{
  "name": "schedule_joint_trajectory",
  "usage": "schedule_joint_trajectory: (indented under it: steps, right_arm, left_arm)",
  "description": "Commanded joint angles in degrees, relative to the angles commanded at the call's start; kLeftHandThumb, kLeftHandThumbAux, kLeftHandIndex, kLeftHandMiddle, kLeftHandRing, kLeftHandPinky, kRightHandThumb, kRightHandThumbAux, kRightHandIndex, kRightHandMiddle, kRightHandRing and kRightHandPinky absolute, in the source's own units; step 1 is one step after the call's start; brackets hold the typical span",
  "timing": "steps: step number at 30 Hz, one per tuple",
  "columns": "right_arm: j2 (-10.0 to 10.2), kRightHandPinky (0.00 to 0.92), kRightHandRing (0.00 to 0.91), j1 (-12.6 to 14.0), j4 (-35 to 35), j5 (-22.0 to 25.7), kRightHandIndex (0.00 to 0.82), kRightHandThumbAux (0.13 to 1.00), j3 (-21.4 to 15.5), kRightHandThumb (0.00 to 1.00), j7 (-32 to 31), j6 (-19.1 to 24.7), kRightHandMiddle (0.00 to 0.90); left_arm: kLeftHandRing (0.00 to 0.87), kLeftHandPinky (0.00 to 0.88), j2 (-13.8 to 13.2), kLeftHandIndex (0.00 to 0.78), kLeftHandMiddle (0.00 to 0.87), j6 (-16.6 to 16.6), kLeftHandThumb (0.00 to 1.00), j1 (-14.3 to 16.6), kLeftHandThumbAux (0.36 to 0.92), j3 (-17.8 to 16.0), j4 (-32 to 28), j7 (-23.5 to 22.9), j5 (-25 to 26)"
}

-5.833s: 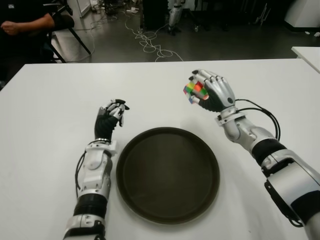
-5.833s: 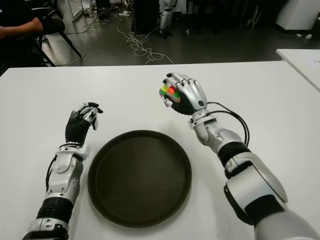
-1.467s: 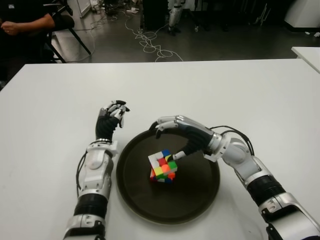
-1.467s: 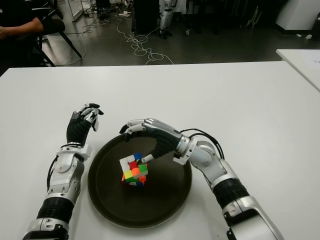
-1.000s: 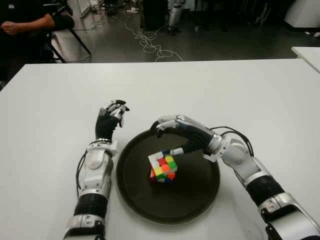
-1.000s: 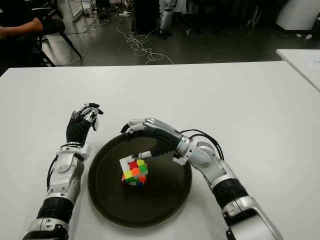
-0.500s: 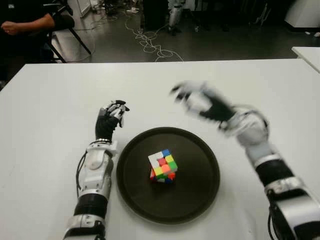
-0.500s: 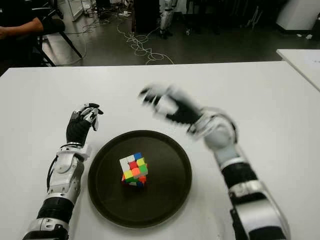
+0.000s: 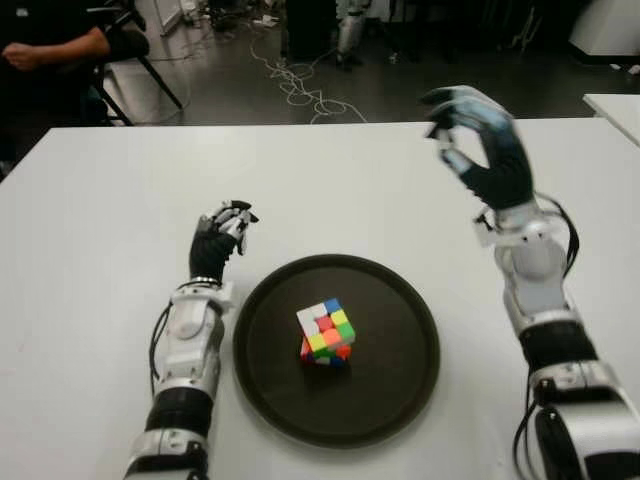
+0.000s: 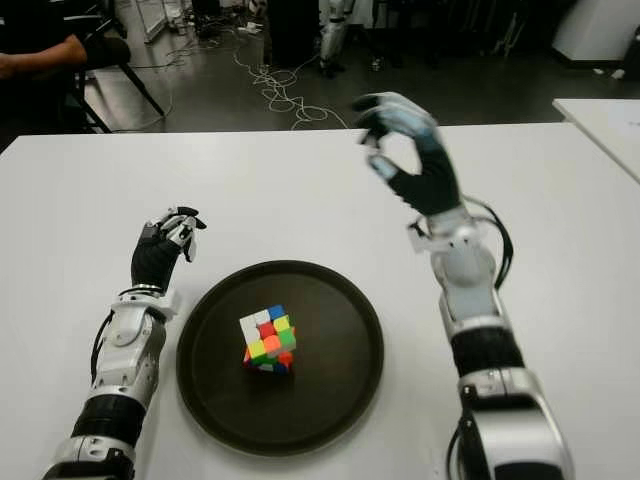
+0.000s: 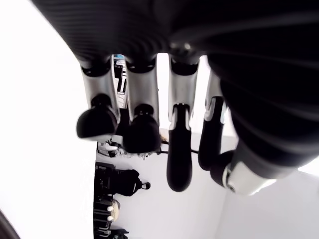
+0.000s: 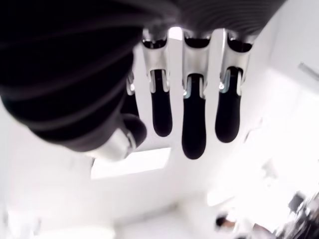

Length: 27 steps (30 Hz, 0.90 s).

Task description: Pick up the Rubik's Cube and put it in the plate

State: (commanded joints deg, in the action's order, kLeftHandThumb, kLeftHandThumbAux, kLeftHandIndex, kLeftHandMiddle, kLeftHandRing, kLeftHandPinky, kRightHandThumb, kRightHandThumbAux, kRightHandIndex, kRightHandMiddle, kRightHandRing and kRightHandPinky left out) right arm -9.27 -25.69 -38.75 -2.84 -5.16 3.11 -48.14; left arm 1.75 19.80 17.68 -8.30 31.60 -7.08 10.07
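The Rubik's Cube [image 9: 326, 331] sits inside the dark round plate [image 9: 400, 380], a little left of its middle, lying flat, turned at an angle. Nothing touches it. My right hand [image 9: 470, 130] is raised high above the table, beyond the plate's far right side; its fingers [image 12: 193, 124] are relaxed and hold nothing. My left hand [image 9: 222, 234] shows just left of the plate's far rim with its fingers [image 11: 178, 149] curled and empty.
The white table [image 9: 110, 230] spreads around the plate. A second white table's corner [image 9: 615, 105] is at the far right. A seated person [image 9: 50, 45] and cables [image 9: 300, 85] on the floor are beyond the far edge.
My right hand has let go of the cube in the plate and risen up and away to the right. The cube stays in the plate; the left hand has not moved.
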Motion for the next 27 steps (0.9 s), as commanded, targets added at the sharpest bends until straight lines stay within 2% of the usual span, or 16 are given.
schedule_joint_trajectory:
  steps: [3,6,9,10,11,14,18,20,27]
  right_arm:
    - [2.06,0.348,0.349,-1.47,-4.54,-1.13,0.403,0.745,0.07,0.665,3.24,4.08,0.346]
    - [2.29,0.283,0.292,-1.99,-7.87,-1.16,0.397,0.747,0.11,0.662,3.69,7.72,0.297]
    - [2.01,0.198,0.228,-4.9,-13.37,0.31,0.395,0.746,-0.38,0.66,2.0,14.78,0.245]
    - [1.96,0.161,0.198,-5.53,-14.08,0.51,0.289,0.759,-0.46,0.443,1.63,16.32,0.218]
    - [1.93,0.136,0.178,-5.88,-14.4,0.6,0.221,0.771,-0.5,0.289,1.42,17.16,0.2]
    - [1.72,0.081,0.125,-7.41,-13.98,-0.55,0.112,0.769,0.55,0.095,1.17,24.05,0.148]
    - [2.04,0.043,0.086,-7.28,-10.26,-3.12,0.061,0.758,2.45,0.025,2.56,29.9,0.11]
    - [1.85,0.028,0.068,-5.99,-6.95,-5.17,0.045,0.759,3.85,0.01,3.32,32.1,0.091]
    - [0.8,0.021,0.041,-2.78,-1.17,-9.13,0.023,0.778,6.18,0.0,5.01,33.25,0.063]
  left_arm:
    - [0.799,0.809,0.12,0.421,0.538,-0.41,0.857,-0.17,0.66,-0.01,-0.58,-0.32,0.36]
    - [0.797,0.808,0.11,0.419,0.537,-0.5,0.856,-0.22,0.661,-0.04,-0.66,-0.59,0.61]
    - [0.799,0.809,0.04,0.418,0.537,0.16,0.856,-0.08,0.661,-0.13,-0.02,-0.75,0.58]
    - [0.8,0.811,0.07,0.419,0.538,0.31,0.856,-0.06,0.661,-0.14,0.08,-0.75,0.53]
    - [0.801,0.812,0.09,0.419,0.538,0.38,0.856,-0.06,0.661,-0.15,0.11,-0.74,0.5]
    - [0.8,0.813,0.21,0.422,0.537,0.43,0.857,-0.15,0.66,-0.12,-0.11,-0.61,0.43]
    - [0.798,0.811,0.28,0.424,0.536,0.44,0.858,-0.33,0.659,-0.01,-0.65,-0.37,0.16]
    - [0.796,0.811,0.22,0.426,0.536,0.43,0.858,-0.36,0.658,0.04,-0.67,-0.06,-0.17]
    - [0.794,0.812,0.18,0.424,0.535,-0.21,0.858,-0.52,0.659,0.16,-1.3,-0.19,0.02]
